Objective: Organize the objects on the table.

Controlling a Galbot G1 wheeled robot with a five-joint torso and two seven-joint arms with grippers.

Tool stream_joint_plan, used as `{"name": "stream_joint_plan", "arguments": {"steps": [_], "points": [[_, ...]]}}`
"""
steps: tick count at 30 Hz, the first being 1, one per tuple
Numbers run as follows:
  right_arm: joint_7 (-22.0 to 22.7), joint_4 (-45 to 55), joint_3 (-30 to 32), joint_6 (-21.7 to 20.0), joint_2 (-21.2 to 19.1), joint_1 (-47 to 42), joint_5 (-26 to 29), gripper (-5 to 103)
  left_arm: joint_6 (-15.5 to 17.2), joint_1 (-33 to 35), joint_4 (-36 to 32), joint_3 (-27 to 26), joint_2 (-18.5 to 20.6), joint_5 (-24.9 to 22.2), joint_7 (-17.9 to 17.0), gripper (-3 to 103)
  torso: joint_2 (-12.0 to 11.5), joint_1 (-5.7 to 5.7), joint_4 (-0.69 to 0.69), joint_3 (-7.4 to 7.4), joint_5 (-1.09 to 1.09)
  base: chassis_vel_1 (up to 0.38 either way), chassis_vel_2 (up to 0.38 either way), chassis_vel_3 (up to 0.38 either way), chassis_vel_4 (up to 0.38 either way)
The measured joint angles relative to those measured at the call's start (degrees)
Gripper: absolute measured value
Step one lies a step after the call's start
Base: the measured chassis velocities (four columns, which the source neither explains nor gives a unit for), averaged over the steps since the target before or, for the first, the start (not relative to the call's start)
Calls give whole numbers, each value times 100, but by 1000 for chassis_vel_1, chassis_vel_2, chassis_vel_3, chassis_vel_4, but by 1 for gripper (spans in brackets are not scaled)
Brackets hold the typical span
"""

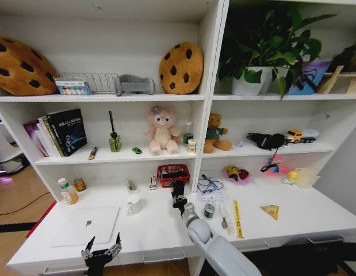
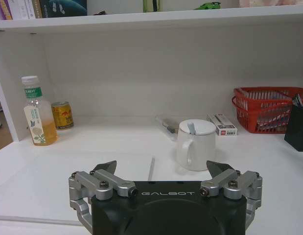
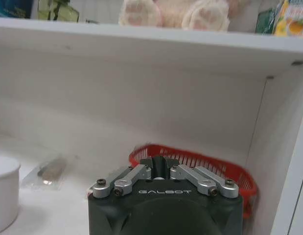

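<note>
Left end effector (image 1: 101,248): spread wide and holding nothing, black pointed tips on silver linkages, hovering over the front edge of the worktop (image 1: 160,227), just in front of the laptop.
Right end effector (image 1: 178,191): fingers drawn together at the tip of the outstretched arm, just in front of the red basket (image 1: 173,175); whether anything sits between them is hard to judge.
Laptop (image 1: 88,225): thin, matte silver, closed and flat at the worktop's left front.
Mug (image 2: 195,145): white glossy ceramic with a lid, beside the laptop's far corner.
Can (image 1: 208,210): small cylinder, upright near the worktop's middle, beside the right arm.
Green toy car (image 1: 136,150): tiny, on the shelf above, beside the pink plush.
Bottle (image 2: 38,112): clear plastic, amber liquid, white cap, at the far left next to a gold can (image 2: 62,115).
</note>
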Motion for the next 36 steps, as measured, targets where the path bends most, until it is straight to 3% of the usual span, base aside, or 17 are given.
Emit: {"name": "stream_joint_plan", "arguments": {"steps": [1, 7, 13, 24, 36], "points": [[-15, -110, 43, 244, 45, 65, -114, 12, 0, -5, 17, 17, 0, 12, 0, 100, 0, 0, -1, 0, 0, 0, 0, 0, 0], [-22, -559, -16, 695, 258, 632, 65, 12, 0, -3, 25, 59, -9, 36, -2, 100, 0, 0, 0, 0, 0, 0, 0, 0, 0], [17, -1043, -102, 713, 452, 1272, 87, 12, -3, 7, 9, 34, -26, 33, -4, 100, 0, 0, 1, 0, -1, 0, 0, 0, 0], [-23, -1659, 50, 637, 563, 1525, 64, 12, -8, -11, 42, 2, -36, 1, -9, 100, 0, -1, 0, 0, 0, 0, 0, 0, 0], [-228, -2551, 240, 967, 900, 1693, -153, 12, -1, -13, 85, -1, -43, -27, -21, 100, 0, -1, 1, 0, 0, 0, 0, 0, 0]]}}
